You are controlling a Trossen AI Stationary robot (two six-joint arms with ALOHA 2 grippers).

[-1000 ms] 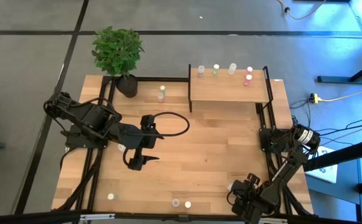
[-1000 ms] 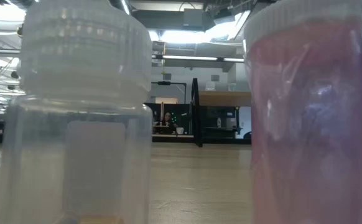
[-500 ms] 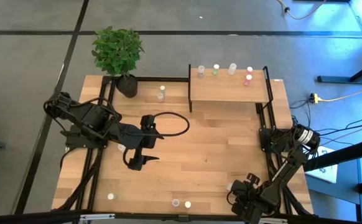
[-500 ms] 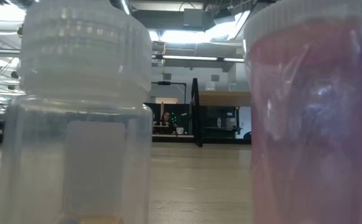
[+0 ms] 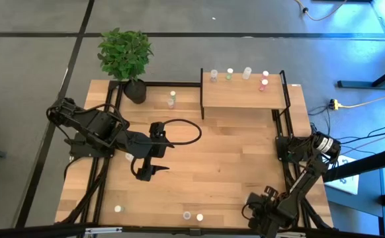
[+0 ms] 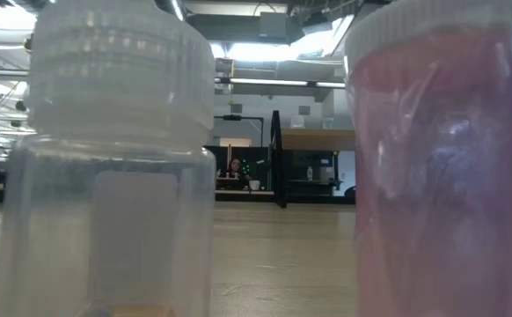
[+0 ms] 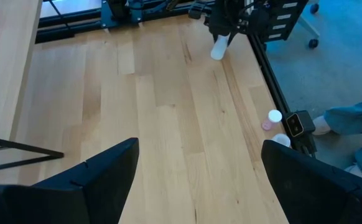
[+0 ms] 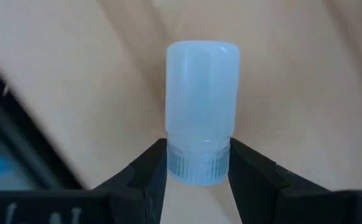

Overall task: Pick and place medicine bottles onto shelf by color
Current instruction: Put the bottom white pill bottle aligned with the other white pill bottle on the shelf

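A small translucent medicine bottle (image 8: 203,93) with a ribbed whitish cap lies between the fingers of my right gripper (image 8: 198,158), which is shut on it near the table's near right corner (image 5: 253,201). From the left wrist view the same bottle (image 7: 219,48) shows tilted under the dark gripper. My left gripper (image 5: 146,173) hovers open above the table's left middle. The shelf (image 5: 245,98) stands at the far right with several bottles (image 5: 229,73) along its far edge. My right gripper pinches the bottle's ribbed cap (image 8: 198,169) between its two fingers (image 8: 148,168), one on each side. The fingers come from above, pointing down. The bottle's body reaches away from the fingers over the wood. Whether it rests on the table, I cannot tell.
Loose bottles stand at the near edge (image 5: 187,215), (image 5: 118,209), and two stand at the far left (image 5: 171,99). Two of them fill the low view, one white (image 6: 106,176) and one pink (image 6: 441,176). A potted plant (image 5: 125,56) is at the far left corner. A black cable loop (image 5: 182,132) sticks out from my left gripper.
In the high view my right gripper has tipped slightly toward the table's left. It now covers the white bottle that showed beside it a second ago. My left arm has kept still.
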